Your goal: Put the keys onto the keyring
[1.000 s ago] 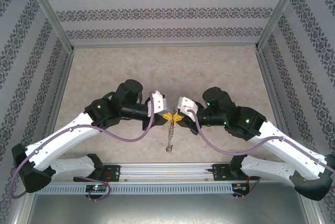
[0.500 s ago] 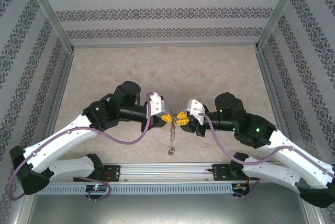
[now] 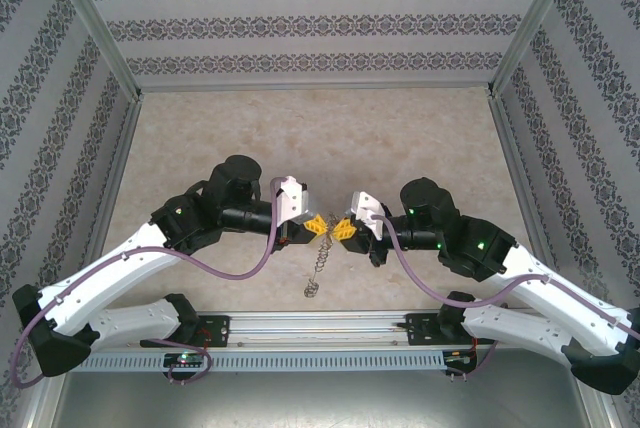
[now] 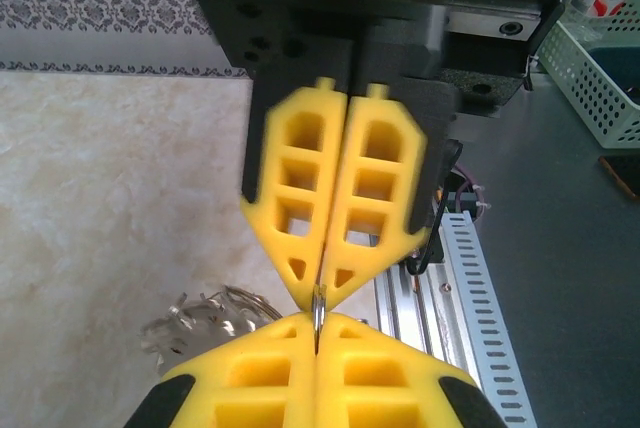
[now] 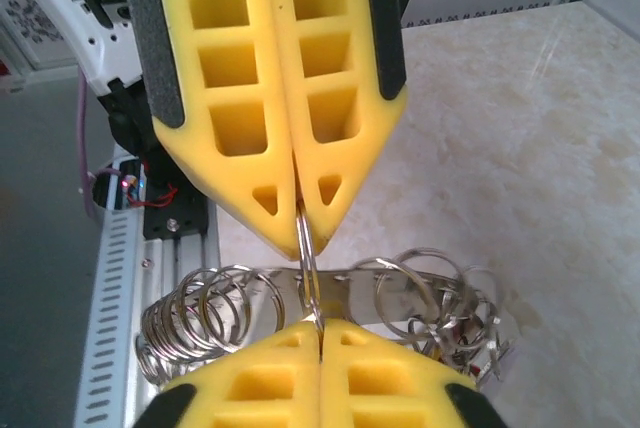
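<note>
Table: pale stone-look top, wide and bare on the far side, with patterned walls close on the left, right and far sides.
Rail: metal strip along the near edge.
Left gripper: yellow fingers pressed together, pinching the keyring.
Right gripper: tip to tip with it, pinching the same loop.
Bunch: silvery coils trailing from the tips toward the rail and stopping short of it.
Flat strip: silver, lying across the coils; I cannot tell if it is a key.
Keyring: thin grey wire, edge-on between both pairs of tips.

Overhead plus close wrists, seemingly sharing keyring.
</note>
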Controlling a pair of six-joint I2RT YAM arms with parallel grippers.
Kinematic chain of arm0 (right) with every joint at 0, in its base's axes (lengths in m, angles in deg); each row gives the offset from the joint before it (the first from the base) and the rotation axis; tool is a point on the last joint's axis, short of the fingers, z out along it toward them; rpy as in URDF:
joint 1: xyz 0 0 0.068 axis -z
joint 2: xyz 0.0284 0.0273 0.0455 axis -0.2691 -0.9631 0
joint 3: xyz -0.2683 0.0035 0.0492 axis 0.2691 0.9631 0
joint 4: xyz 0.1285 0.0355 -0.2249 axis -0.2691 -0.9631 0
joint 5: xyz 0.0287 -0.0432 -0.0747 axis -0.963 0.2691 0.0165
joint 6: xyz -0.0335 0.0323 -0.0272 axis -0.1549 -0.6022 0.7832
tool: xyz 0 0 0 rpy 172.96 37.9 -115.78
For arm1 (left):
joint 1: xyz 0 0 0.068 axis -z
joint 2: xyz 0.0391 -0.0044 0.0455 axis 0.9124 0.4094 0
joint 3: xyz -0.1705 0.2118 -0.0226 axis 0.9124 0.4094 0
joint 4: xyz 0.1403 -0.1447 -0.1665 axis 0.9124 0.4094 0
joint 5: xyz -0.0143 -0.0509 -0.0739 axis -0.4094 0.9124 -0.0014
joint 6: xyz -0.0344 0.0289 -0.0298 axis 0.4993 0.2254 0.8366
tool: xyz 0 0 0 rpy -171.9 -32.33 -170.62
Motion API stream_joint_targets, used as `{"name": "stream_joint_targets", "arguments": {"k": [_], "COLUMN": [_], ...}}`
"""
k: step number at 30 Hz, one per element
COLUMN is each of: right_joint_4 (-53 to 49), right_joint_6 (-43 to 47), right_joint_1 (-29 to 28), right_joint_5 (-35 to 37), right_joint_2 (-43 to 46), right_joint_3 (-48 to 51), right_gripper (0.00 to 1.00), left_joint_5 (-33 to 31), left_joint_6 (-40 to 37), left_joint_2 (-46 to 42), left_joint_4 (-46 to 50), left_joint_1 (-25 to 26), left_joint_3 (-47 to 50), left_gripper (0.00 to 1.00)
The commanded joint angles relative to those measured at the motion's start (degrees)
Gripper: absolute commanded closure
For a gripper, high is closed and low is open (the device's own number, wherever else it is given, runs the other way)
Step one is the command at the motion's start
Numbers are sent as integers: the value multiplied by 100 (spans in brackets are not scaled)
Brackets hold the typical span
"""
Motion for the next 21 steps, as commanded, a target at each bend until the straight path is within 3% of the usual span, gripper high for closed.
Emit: {"name": "stream_joint_targets", "arguments": {"k": [1, 21], "right_joint_4": [136, 203], "right_joint_6": [-16, 28], "right_joint_1": [46, 134], "right_joint_5": [-183, -368], "right_joint_2": [-4, -447], "right_joint_3": [62, -126], "right_gripper": [100, 100], "left_joint_5": [255, 556], "left_joint_6": [95, 398], "left_joint_2": [-188, -291], "left_joint_4": [-452, -1175], "left_joint_1": [-44, -99], "left_joint_3": [48, 324], "left_gripper": [100, 100]}}
